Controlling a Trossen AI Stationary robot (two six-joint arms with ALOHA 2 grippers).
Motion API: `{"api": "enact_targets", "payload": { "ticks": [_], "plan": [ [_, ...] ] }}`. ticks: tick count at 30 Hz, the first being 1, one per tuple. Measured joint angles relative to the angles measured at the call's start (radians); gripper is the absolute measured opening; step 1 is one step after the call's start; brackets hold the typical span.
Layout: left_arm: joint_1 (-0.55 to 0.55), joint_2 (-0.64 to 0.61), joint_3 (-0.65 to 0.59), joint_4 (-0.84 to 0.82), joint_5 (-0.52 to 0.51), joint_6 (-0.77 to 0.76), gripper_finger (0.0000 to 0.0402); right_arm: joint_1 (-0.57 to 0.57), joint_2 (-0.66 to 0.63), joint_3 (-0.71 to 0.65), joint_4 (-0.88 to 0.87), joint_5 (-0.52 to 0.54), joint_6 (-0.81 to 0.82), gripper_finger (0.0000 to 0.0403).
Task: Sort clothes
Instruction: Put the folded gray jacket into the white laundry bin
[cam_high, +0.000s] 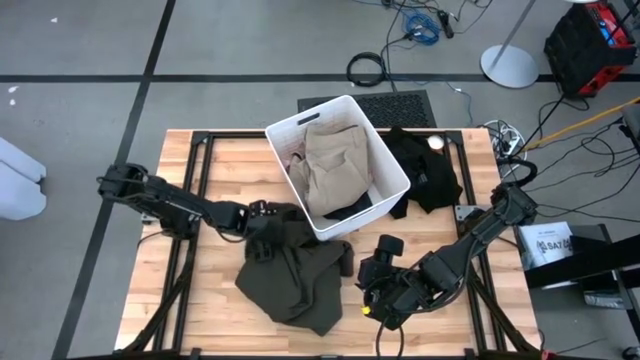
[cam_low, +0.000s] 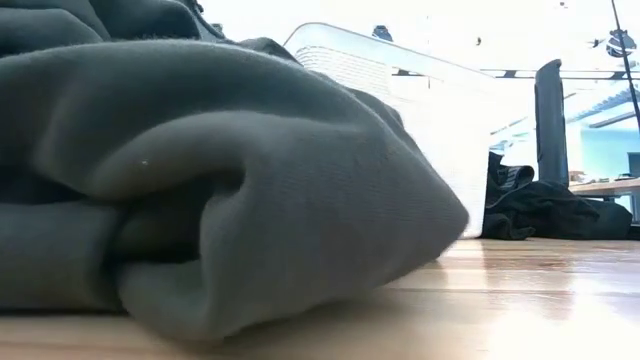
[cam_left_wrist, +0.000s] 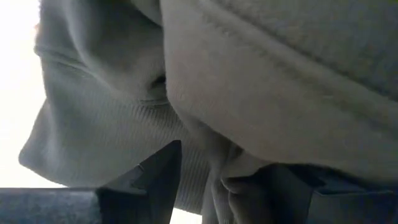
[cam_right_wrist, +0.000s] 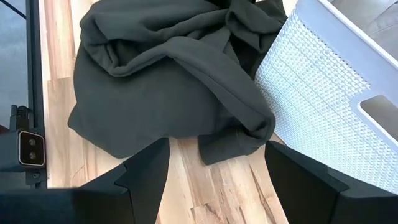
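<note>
Left hand (cam_high: 262, 222) part open at dark olive garment (cam_high: 295, 280) beside white bin (cam_high: 385, 160); right hand (cam_high: 372, 290) released, hovering above worktop (cam_high: 200, 310) nearby.

centre: white perforated plastic bin (cam_high: 388, 165) blocks mid-table (cam_high: 225, 165) | front-centre: crumpled dark olive fabric garment (cam_high: 295, 275) lies against the bin's near corner | far right: black fabric heap (cam_high: 425, 170) beside bin | free: bare wood far-left, front-left, front-right

White plastic bin (cam_high: 392, 172) on wooden table (cam_high: 220, 165), cables (cam_high: 420, 22) on grey floor (cam_high: 80, 40)
</note>
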Motion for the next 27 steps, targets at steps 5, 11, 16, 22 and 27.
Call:
{"api": "enact_targets", "payload": {
  "ticks": [5, 11, 16, 22, 27],
  "plan": [
    [0.043, 0.067, -0.047, 0.158, 0.226, -0.036, 0.0204, 0.0, 0.0, 0.0, 0.001, -0.001, 0.0, 0.0251],
    [0.048, 0.096, -0.052, 0.221, 0.275, -0.027, 0.0202, 0.0, 0.0, 0.0, 0.002, 0.0, 0.0, 0.0251],
    [0.047, 0.096, -0.054, 0.223, 0.284, -0.027, 0.0169, 0.0, 0.0, 0.0, 0.002, 0.0, 0.0, 0.0251],
    [0.045, 0.096, -0.054, 0.227, 0.287, -0.017, 0.0067, 0.0, 0.0, 0.0, 0.003, -0.004, 0.002, 0.0251],
    [0.045, 0.096, -0.054, 0.228, 0.276, -0.019, 0.0015, 0.0, 0.0, 0.0, 0.005, -0.026, 0.01, 0.0251]
  ]
}}
